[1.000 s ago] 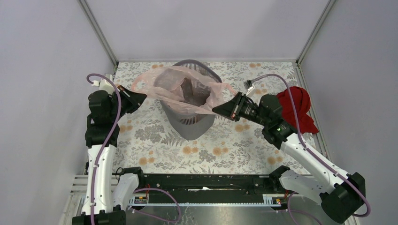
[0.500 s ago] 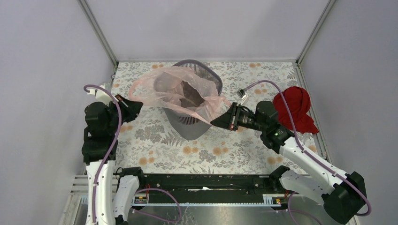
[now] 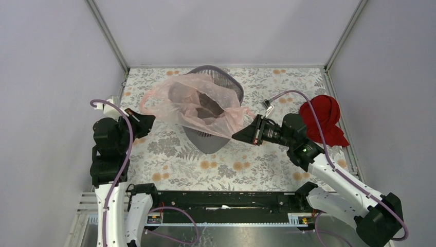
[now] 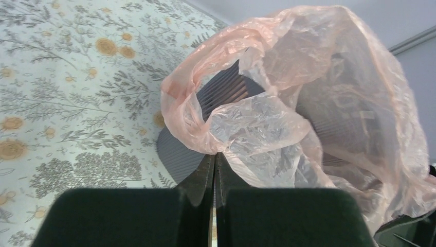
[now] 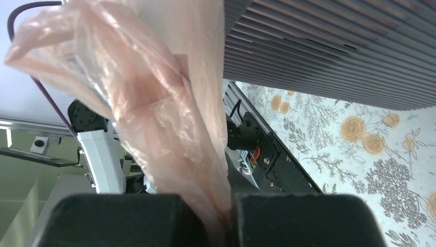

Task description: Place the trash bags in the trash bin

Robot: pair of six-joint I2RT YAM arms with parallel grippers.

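Two-arm spread step, mid-task. Found left end effector (image 3: 148, 119) clamped tight on the left edge of the trash bag (image 3: 198, 103), right end effector (image 3: 239, 136) pinched closed on its right corner. Saw the bag stretched between them, draped over the mouth of the trash bin (image 3: 209, 141) on the worktop (image 3: 247, 162). Could see film inside the rim, sagging into the bin. Judged next move: open both grips to let go of the bag, then grip again. Ignored red cloth (image 3: 321, 116) off right.

near rim of trash bin (image 3: 208, 138) hidden under trash bag (image 3: 191, 101), left arm (image 3: 105, 198) base cut off below
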